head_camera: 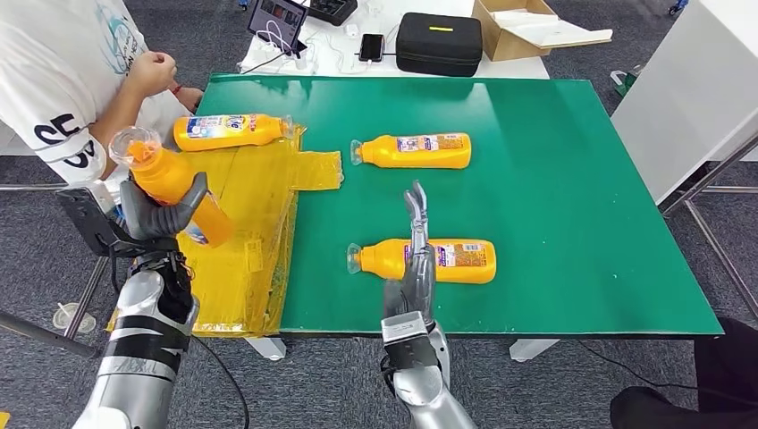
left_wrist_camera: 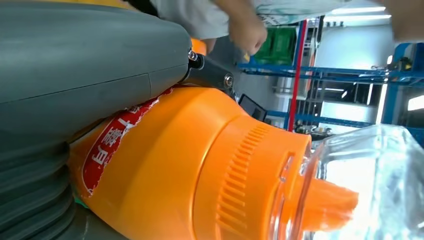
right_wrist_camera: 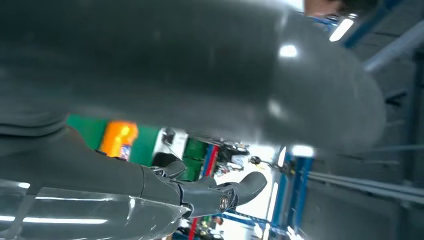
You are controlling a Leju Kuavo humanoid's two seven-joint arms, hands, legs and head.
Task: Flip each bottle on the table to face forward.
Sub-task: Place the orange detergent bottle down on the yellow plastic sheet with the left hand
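Left hand [head_camera: 161,214] grips orange bottle [head_camera: 170,183], lifted off worktop [head_camera: 554,179], clear cap up, tilted. Right hand [head_camera: 416,259] holds nothing, fingers straight, over near bottle [head_camera: 465,260]. Two more bottles lie flat: middle one [head_camera: 416,150], one on yellow sheet [head_camera: 228,130]. Person [head_camera: 80,80] stands beside worktop.

Your left hand [head_camera: 161,213] grips one orange bottle [head_camera: 174,185] off the bench [head_camera: 572,179]; your right hand [head_camera: 414,268] hovers open above another bottle [head_camera: 425,260].

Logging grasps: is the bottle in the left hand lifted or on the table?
Lifted: left hand grips the orange bottle tilted above the yellow sheet.
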